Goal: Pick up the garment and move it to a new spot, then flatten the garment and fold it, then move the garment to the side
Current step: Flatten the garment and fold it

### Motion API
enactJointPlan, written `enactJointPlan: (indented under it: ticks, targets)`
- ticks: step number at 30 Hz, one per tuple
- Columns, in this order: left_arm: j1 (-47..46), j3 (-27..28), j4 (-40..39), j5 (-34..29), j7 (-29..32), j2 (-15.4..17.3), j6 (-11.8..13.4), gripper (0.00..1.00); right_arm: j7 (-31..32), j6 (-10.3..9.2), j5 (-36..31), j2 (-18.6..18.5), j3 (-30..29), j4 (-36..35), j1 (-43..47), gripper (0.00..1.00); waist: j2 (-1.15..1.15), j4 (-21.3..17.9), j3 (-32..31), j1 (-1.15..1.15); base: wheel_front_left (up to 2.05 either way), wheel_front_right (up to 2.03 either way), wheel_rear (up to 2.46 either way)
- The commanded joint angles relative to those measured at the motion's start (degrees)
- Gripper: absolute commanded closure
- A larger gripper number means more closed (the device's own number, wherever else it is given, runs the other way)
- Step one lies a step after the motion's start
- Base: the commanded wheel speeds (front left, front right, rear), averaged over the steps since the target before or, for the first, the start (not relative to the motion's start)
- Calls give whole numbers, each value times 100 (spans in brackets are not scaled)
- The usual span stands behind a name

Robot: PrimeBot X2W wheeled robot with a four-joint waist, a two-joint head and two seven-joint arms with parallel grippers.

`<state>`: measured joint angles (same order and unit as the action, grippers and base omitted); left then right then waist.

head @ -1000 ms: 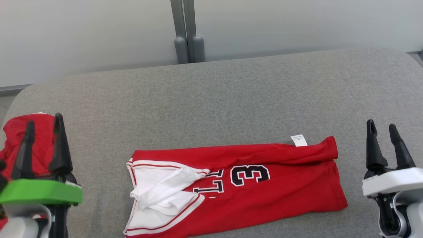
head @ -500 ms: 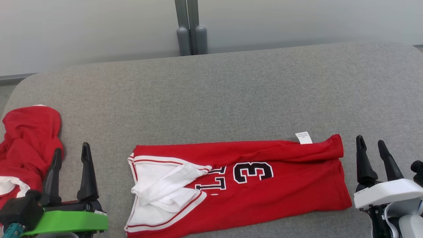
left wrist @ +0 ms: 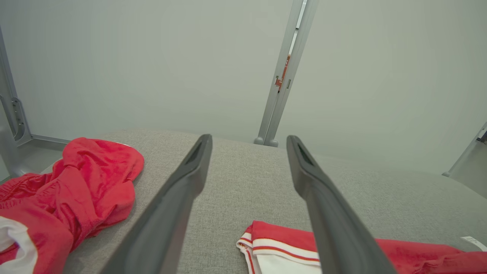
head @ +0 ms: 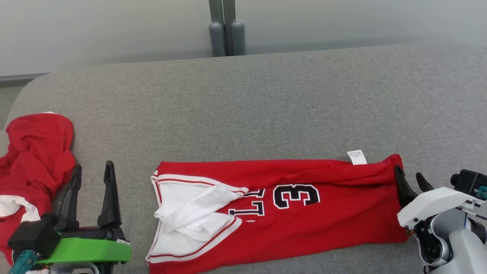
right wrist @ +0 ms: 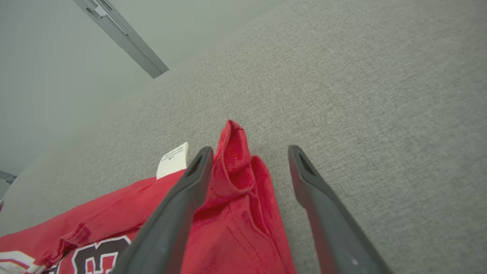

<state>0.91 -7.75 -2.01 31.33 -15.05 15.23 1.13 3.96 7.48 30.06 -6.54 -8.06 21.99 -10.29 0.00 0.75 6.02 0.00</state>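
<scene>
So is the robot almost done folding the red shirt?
About halfway, I'd say. Done: the red jersey lies flat on the grey cushion, apparently folded once lengthwise. In hand: the right jaws stand open around its right-end corner, not yet gripping. The left jaws hang open, apart from its white-trimmed end. Left: probably more folds, then moving it aside.

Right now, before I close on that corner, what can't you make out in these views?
- Care tag: print too small to read, head and right wrist views.
- Jersey: near edge cut off by the head view's bottom edge; lettering beside the 3 covered by the white fold.
- Crumpled red garment: cut by the head view's left edge, partly behind the left gripper.
- Right gripper: whether its open fingers touch the jersey corner.
</scene>
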Motion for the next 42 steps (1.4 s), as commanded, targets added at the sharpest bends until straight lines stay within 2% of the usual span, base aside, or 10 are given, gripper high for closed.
enactJointPlan:
  ticks: [1, 9, 16, 17, 18, 19, 21, 22, 30, 42]
  targets:
    - [-121, 3, 32, -49, -15, 1, -32, 0, 79, 3, 9, -8, -51, 193, -139, 0, 0, 63, 70, 0, 0, 0, 0]
    - [-197, -63, 180, -111, -15, -5, -73, 0, 648, 3, 93, 138, -224, 1099, -192, 0, 0, 299, 93, 0, 0, 0, 0]
    - [-120, -72, 244, -100, -15, -17, -58, 0, 848, 3, 386, 239, 45, 933, 254, 0, 0, 362, 20, 0, 0, 0, 0]
    - [-110, -77, 241, -103, -15, -25, -53, 0, 808, 3, 426, 242, 84, 848, 276, 14, 0, 357, 16, 0, 0, 0, 0]
    - [-102, -76, 240, -105, -15, -28, -51, 0, 756, 3, 438, 237, 104, 796, 275, 14, 0, 347, 11, 0, 0, 0, 0]
    - [-94, -75, 243, -103, -15, -29, -45, 0, 681, 3, 422, 215, 119, 742, 256, 58, 0, 330, 6, 0, 0, 0, 0]
    - [-96, -85, 252, -97, -15, -22, -57, 0, 481, 3, 385, 181, 103, 685, 118, 81, 0, 300, 9, 0, 0, 0, 0]
    - [-106, -88, 253, -99, -15, -17, -56, 0, 361, 3, 362, 164, 87, 677, 11, 100, 0, 284, 14, 0, 0, 0, 0]
    - [-175, -130, 267, -95, -12, -3, -60, 0, -188, 2, 385, 47, 101, 881, -423, 100, 0, 200, 46, 0, 0, 0, 0]
    - [-23, -136, 281, -69, -12, 34, 1, 0, -460, 2, 464, -505, -290, 822, -419, 100, 0, 17, -132, 0, 0, 0, 0]
